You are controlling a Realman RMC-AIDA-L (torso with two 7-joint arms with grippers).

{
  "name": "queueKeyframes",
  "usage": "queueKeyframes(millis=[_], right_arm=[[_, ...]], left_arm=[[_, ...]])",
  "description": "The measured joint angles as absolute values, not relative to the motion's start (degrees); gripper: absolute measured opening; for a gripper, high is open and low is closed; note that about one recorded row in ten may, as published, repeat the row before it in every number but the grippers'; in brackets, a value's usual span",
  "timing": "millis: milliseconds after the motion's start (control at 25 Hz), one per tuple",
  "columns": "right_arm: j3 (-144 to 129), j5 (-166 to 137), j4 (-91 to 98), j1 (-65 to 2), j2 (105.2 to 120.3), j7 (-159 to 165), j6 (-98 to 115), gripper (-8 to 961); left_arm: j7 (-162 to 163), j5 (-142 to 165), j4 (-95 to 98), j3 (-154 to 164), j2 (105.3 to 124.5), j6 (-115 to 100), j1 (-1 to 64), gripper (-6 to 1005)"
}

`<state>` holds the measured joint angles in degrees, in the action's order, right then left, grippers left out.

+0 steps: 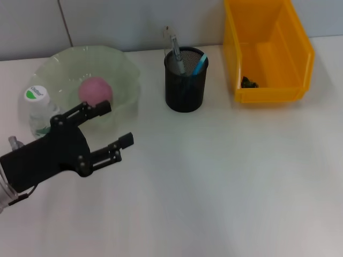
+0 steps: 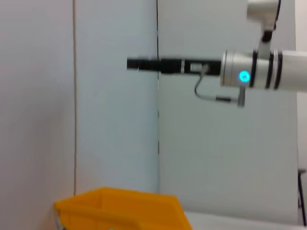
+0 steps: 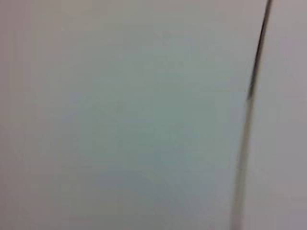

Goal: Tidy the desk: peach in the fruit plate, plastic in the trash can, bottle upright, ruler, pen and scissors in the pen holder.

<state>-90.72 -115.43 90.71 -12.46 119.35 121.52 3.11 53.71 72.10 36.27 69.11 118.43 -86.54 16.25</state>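
The peach (image 1: pixel 95 90) lies in the pale green fruit plate (image 1: pixel 126 69) at the back left. The bottle (image 1: pixel 36 110) stands upright just left of the plate. The black mesh pen holder (image 1: pixel 185 88) holds the whitish ruler (image 1: pixel 168 36), a pen (image 1: pixel 176 56) and the blue scissors (image 1: pixel 199 64). The yellow trash can (image 1: pixel 268 53) at the back right has a dark scrap of plastic (image 1: pixel 248 82) inside. My left gripper (image 1: pixel 115 126) is open and empty, raised in front of the plate and to the right of the bottle. My right gripper (image 2: pixel 130 63) shows only in the left wrist view, held high against the wall.
White table with a pale panelled wall behind it. The trash can's rim (image 2: pixel 120 211) shows low in the left wrist view. The right wrist view shows only wall with a dark seam (image 3: pixel 254 72).
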Motion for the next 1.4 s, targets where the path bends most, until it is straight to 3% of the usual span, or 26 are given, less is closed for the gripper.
queueKeyframes(millis=[80, 280, 480, 600, 640, 840, 960, 1240, 1400], right_arm=[[-87.93, -111.21, 91.08, -12.91, 119.21, 126.35, 10.35, 564], [-74.29, -93.97, 87.11, -15.95, 118.69, 126.93, 42.24, 766], [-55.15, -83.38, 70.09, -22.34, 117.85, 119.43, 81.10, 765], [-46.12, -83.29, 59.61, -23.59, 117.23, 114.00, 93.97, 764], [-44.23, -83.53, 56.26, -23.63, 116.67, 111.72, 96.32, 764], [-42.94, -87.78, 42.17, -23.74, 111.15, 103.26, 100.33, 763], [-42.91, -94.75, 38.99, -24.77, 109.84, 99.01, 101.27, 762], [-42.83, -105.81, 36.32, -28.01, 111.39, 93.16, 100.78, 761], [-42.79, -110.27, 36.06, -28.79, 113.22, 89.02, 99.90, 760]], left_arm=[[56.17, 71.51, 36.37, 69.08, 118.33, -87.07, 16.63, 805], [62.72, 71.43, 37.20, 68.52, 117.75, -87.62, 18.51, 806], [70.34, 73.74, 38.00, 68.53, 115.97, -87.94, 21.28, 806], [75.19, 77.39, 38.91, 68.54, 115.10, -88.22, 23.08, 806], [76.60, 78.70, 39.43, 68.54, 114.95, -88.40, 23.64, 806], [80.87, 82.97, 40.96, 68.50, 114.47, -89.93, 24.88, 806], [80.96, 83.11, 40.56, 68.21, 114.29, -90.57, 24.85, 807], [80.34, 83.30, 38.19, 68.09, 114.08, -90.86, 24.89, 807], [80.10, 85.86, 38.01, 67.62, 114.22, -90.51, 24.98, 807]])
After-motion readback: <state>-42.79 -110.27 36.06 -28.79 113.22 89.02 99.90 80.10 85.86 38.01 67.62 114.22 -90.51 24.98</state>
